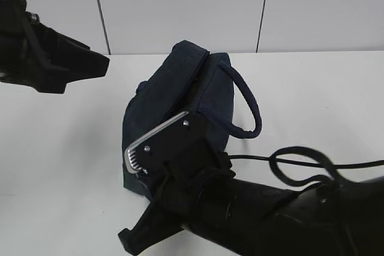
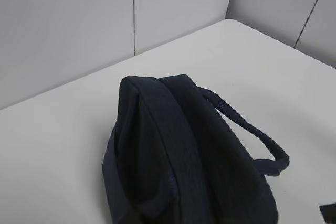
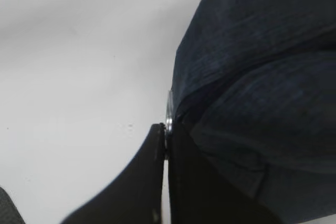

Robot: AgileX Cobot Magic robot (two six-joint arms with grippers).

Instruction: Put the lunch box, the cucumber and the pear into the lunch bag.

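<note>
**Navy lunch bag closed on the white table**

The lunch bag [image 1: 174, 94] is seen as a boxy, dark navy fabric form, standing on its base. Its top seam is drawn together. The looped strap handle [image 1: 247, 103] is arched out to one side. A silvery metal ring pull [image 3: 169, 109] is glimpsed at the bag's edge.

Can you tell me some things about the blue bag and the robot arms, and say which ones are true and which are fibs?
1. The bag sits on a white table. True.
2. The right gripper pinches a metal ring at the bag's edge. True.
3. The left gripper is holding the strap. False: it hangs apart from the bag, touching nothing.
4. A pear lies beside the bag. False: no fruit shows anywhere.
5. The bag is wide open. False: it looks closed.
</note>
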